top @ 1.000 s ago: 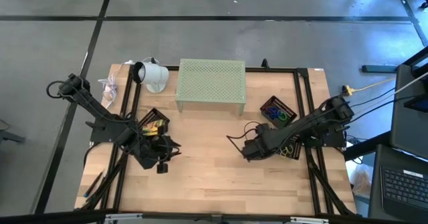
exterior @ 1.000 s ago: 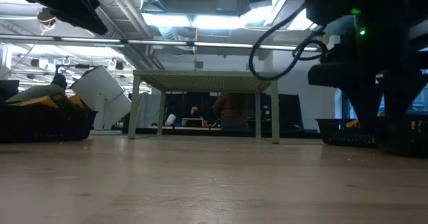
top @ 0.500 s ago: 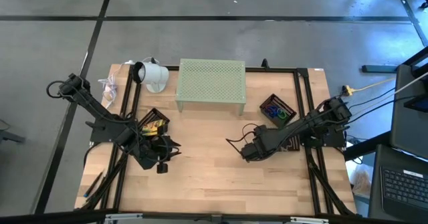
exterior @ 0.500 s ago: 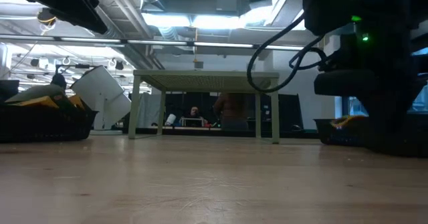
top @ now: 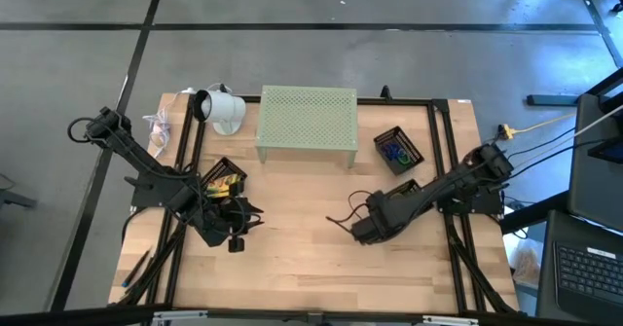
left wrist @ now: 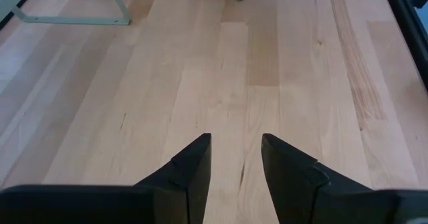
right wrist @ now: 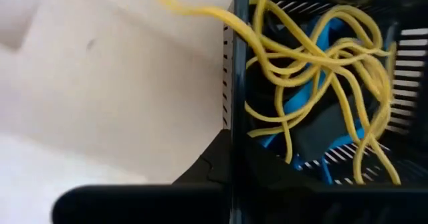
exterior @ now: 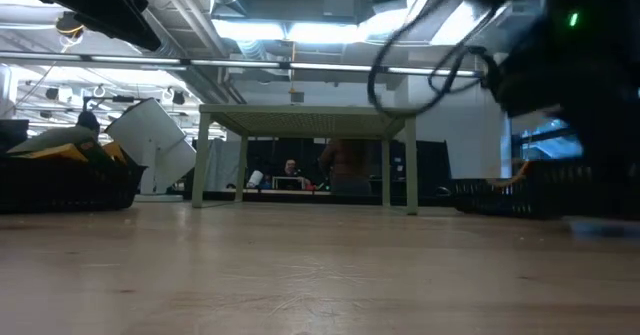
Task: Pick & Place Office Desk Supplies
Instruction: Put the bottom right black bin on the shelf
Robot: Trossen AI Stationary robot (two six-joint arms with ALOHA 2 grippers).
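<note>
Right gripper [right wrist: 234, 160] is clamped on the wall of a mesh tray [right wrist: 229, 83] full of yellow bands [right wrist: 301, 57] and blue clips [right wrist: 321, 37]. I'd drag it slow and low so nothing spills. Left gripper [left wrist: 235, 158] hangs parted and empty over bare table [left wrist: 221, 70], near another tray [top: 222, 177].

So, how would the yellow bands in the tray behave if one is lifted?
Probably floppy: the bands lie in loose, curling loops. They look tangled over the blue clips, so lifting one may drag others along. One strand hangs over the wall of the tray, which the right gripper pinches, so it might snag.
</note>
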